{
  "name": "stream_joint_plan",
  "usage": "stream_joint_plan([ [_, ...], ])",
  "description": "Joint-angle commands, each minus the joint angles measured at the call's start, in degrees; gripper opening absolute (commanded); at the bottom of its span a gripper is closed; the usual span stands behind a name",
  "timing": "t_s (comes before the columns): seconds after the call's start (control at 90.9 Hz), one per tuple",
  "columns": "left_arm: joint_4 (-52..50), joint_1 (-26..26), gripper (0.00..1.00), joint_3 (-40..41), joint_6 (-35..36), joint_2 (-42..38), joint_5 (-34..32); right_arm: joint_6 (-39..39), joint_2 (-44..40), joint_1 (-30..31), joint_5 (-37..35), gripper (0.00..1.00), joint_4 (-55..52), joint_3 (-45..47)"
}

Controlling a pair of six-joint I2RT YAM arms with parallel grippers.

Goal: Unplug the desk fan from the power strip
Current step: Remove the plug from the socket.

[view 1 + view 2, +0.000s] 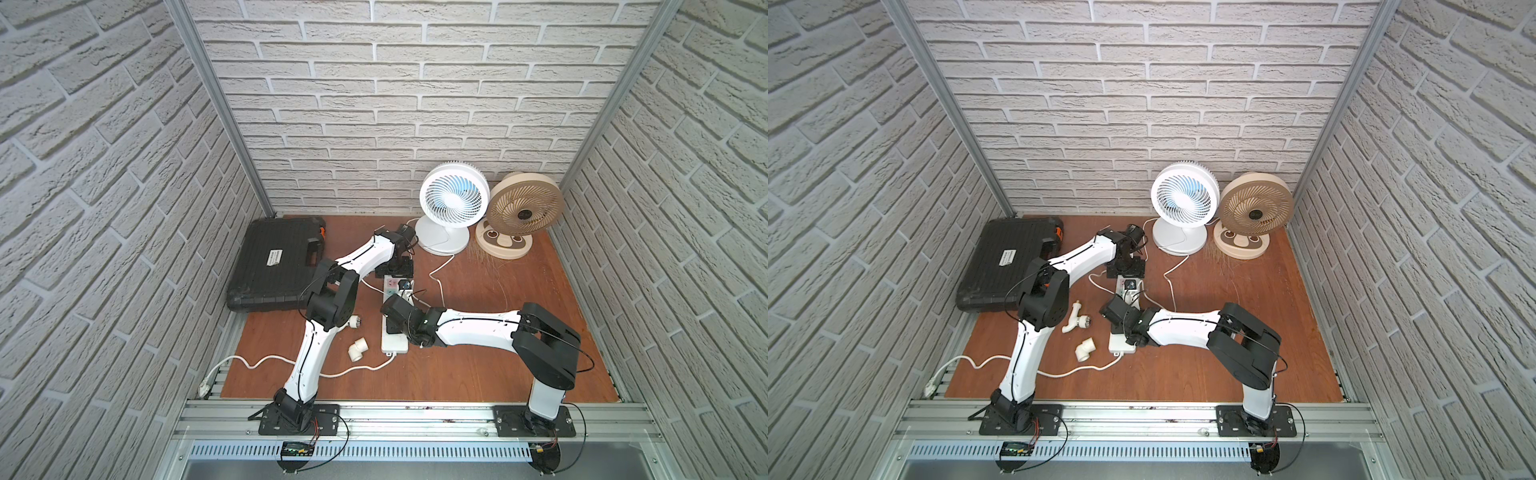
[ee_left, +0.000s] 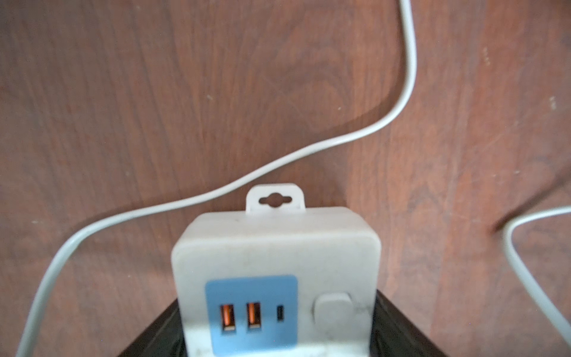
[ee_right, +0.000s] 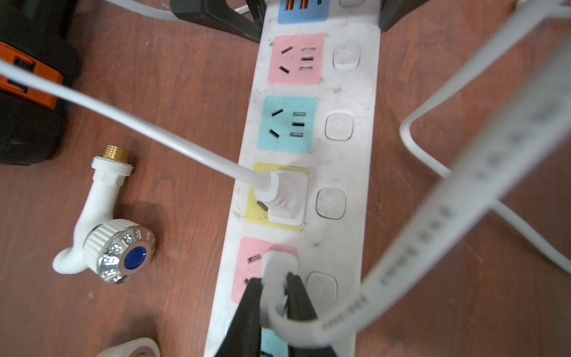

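1. In the right wrist view we see the right claw (image 3: 274, 282) clamped on a white plug (image 3: 279, 262). Its two black fingers (image 3: 248, 315) press the plug's sides, with only the plug's width between them.
2. The plug stands in a pink socket of the power strip (image 3: 336, 244). We cannot tell whether its pins are fully home.
3. A flat white cord (image 3: 432, 228) curls out from the plug between the fingers and rises past the camera. We cannot tell which fan it runs to, the white fan (image 1: 453, 199) or the beige fan (image 1: 525, 205).
4. The left claw (image 2: 278, 309) straddles the strip's far end, the one with the blue USB panel. One black finger lies against each long side, closed on the strip.
5. The strip is long, white and smudged. From the USB end its sockets run pink, turquoise, yellow, pink, each with a white button beside it. A second white plug (image 3: 284, 197) fills the yellow socket.
6. In both top views the strip lies flat in the middle of the brown tabletop (image 1: 478, 365), running front to back. Its own white cord (image 1: 291, 365) trails from the near end to the front left edge.
7. The right claw comes down on the strip's near half and the left claw holds its far end. The open pink and turquoise sockets lie between them.
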State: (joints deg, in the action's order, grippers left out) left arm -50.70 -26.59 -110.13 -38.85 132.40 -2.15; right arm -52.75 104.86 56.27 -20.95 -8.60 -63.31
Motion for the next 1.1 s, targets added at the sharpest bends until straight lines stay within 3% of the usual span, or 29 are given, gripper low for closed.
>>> stream_joint_plan([
  [0.0, -2.0, 2.3, 0.0, 3.7, -1.2, 4.7, -4.3, -2.4, -1.4, -0.6, 3.5, 0.03, -0.4, 1.6],
  [0.297, -1.8, 2.4, 0.0, 3.8, -1.1, 4.9, -3.9, -0.5, 1.0, -0.1, 1.3, 0.03, -5.9, -3.4],
  [0.715, -1.8, 2.6, 0.0, 3.7, -1.2, 4.9, -3.7, 4.4, 8.0, 4.3, -10.7, 0.03, -20.4, -17.0],
  [1.089, -1.7, 2.8, 0.0, 4.3, -1.2, 4.5, -3.8, 2.7, 5.8, 4.2, -8.5, 0.03, -15.0, -12.8],
])
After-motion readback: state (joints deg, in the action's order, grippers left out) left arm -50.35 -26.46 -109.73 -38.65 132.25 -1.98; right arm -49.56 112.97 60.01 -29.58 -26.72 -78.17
